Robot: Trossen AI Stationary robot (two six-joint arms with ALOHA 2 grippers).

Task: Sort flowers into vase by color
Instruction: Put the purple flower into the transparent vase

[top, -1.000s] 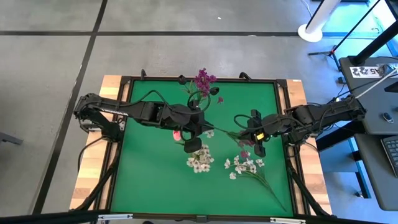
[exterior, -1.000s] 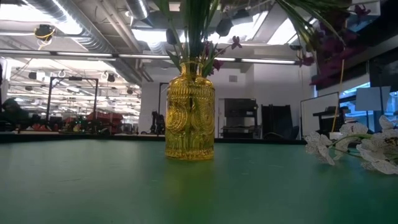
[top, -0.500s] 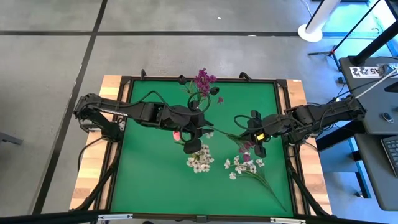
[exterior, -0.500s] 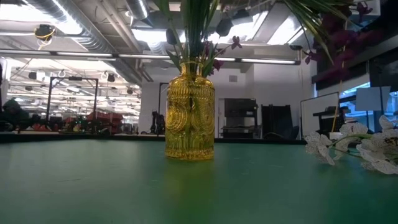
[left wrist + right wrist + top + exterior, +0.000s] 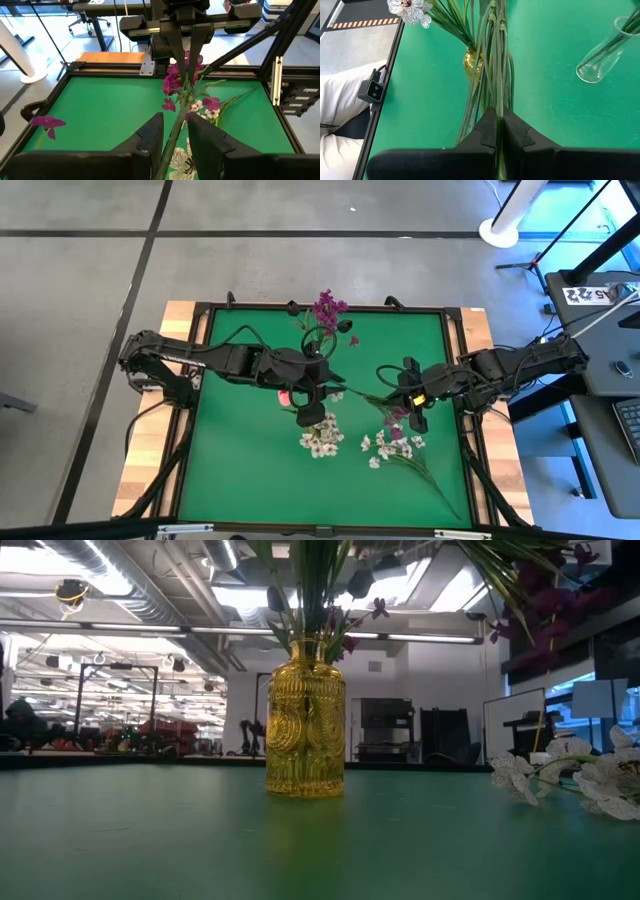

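A magenta flower [image 5: 176, 82] on a long green stem [image 5: 176, 125] hangs above the table between my two grippers. My right gripper [image 5: 497, 112] is shut on it. My left gripper [image 5: 175, 117] is open, a finger on either side of the stem's other end; no touch shows. The high view shows my left gripper [image 5: 322, 388] at the table's middle and my right gripper [image 5: 395, 404] to its right. Below the stem stands a yellow vase [image 5: 472, 61] with white flowers [image 5: 412, 11]. A clear vase [image 5: 602, 57] with magenta flowers [image 5: 326, 308] stands farther back. My right gripper pinches the flower's bundle of green stems [image 5: 496, 100] between its two fingers [image 5: 181, 45], close beside the magenta blossoms. The fingers slant down from the table's right side. The stem runs on from them toward my left gripper, lifted clear of the table.
White flowers [image 5: 395, 446] lie on the green table [image 5: 240, 470] near the right gripper. More white blossoms [image 5: 321, 440] show below the left gripper. A pink bud [image 5: 285, 395] shows beside the left arm. A raised dark frame [image 5: 195, 420] rims the table.
In the low view the magenta blossoms at the upper right have swung a little upward. Both arms have kept their places.
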